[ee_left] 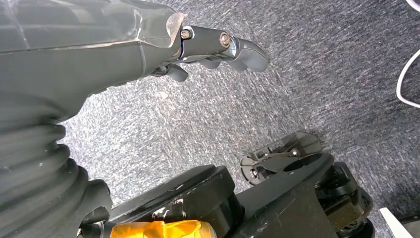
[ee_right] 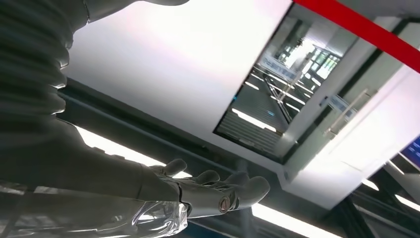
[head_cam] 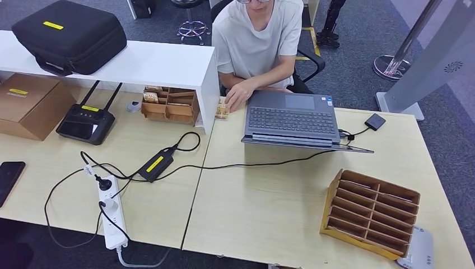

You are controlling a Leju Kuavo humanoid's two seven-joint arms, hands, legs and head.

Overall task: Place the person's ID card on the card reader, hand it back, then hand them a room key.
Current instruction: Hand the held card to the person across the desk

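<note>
Person's hand (head_cam: pixel 240 94) on card (head_cam: pixel 222 111), beside laptop (head_cam: pixel 291 117)

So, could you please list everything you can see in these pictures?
Laptop: one, grey, open, before the person.
Slotted rack: one, wooden, table's near right.
White device: one, beside the rack.
Small tray: one, wooden, under the white shelf.
Case: one, black, on the shelf.
Cardboard box: one, brown, far left.
Router: one, black, beside the box.
Power strip: one, white, left table.
Power adapter: one, black, yellow label.
Phone: one, black, left edge.
Person: one, white shirt, seated.
Left robot hand: grey, above carpet, holding nothing.
Right robot hand: grey, fingers apart, holding nothing.
</note>
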